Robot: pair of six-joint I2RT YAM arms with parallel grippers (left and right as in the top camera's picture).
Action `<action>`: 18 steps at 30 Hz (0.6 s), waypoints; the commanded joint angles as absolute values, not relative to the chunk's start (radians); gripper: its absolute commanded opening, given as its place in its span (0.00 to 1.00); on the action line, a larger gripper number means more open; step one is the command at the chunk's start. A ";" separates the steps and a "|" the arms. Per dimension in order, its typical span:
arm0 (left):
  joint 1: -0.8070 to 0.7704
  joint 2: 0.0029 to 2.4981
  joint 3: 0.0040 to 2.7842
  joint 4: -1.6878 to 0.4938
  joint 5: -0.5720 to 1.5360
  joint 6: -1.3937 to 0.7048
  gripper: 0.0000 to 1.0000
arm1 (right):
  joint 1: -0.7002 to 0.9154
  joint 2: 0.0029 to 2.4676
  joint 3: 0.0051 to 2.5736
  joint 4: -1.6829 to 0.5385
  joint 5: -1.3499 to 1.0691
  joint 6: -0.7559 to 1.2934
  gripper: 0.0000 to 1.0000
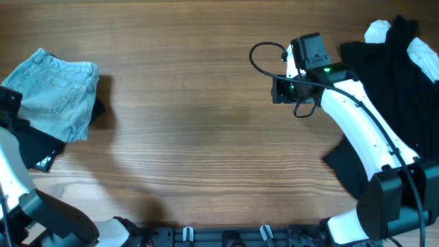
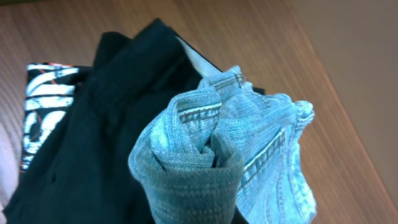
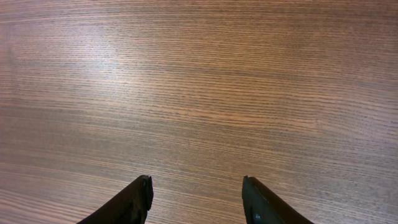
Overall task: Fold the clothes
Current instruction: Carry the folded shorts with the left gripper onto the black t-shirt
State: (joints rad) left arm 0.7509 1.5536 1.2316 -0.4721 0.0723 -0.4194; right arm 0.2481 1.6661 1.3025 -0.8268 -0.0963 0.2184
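Note:
A folded light-blue denim garment point(image 1: 56, 92) lies at the far left on top of a black garment with white print point(image 1: 42, 156). My left gripper point(image 1: 9, 101) is at the denim's left edge. In the left wrist view the denim point(image 2: 249, 130) is bunched and drawn up to the jaws, a fold of it point(image 2: 194, 186) covers the fingers, and the black garment point(image 2: 93, 124) lies beneath. My right gripper point(image 1: 278, 90) is open and empty over bare wood, its fingers point(image 3: 196, 202) about half apart.
A pile of black clothes point(image 1: 391, 62) with white pieces point(image 1: 377, 31) lies at the right edge, partly under the right arm. More black cloth point(image 1: 346, 165) lies near that arm's base. The wooden table point(image 1: 199, 123) spans the middle.

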 commanded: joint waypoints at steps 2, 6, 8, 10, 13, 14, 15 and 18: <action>0.812 1.551 1.246 -0.469 0.069 -0.400 0.39 | 0.249 1.666 1.313 -0.829 -0.104 0.200 0.52; 0.847 1.548 1.246 -0.496 0.065 -0.458 1.00 | 0.249 1.666 1.313 -0.835 -0.104 0.198 0.52; 0.861 1.545 1.246 -0.498 0.057 -0.484 1.00 | 0.249 1.666 1.313 -0.841 -0.104 0.191 0.52; 0.861 1.534 1.246 -0.495 0.063 -0.483 1.00 | 0.249 1.666 1.312 -0.843 -0.104 0.186 0.52; 0.841 1.520 1.246 -0.483 0.147 -0.483 1.00 | 0.249 1.666 1.312 -0.842 -0.104 0.186 0.53; 0.823 1.520 1.246 -0.479 0.197 -0.482 1.00 | 0.249 1.666 1.312 -0.841 -0.105 0.186 0.53; 0.797 1.520 1.246 -0.476 0.243 -0.475 1.00 | 0.249 1.666 1.312 -0.839 -0.105 0.187 0.53; 0.670 1.520 1.246 -0.481 0.276 -0.419 1.00 | 0.249 1.666 1.312 -0.815 -0.112 0.229 0.59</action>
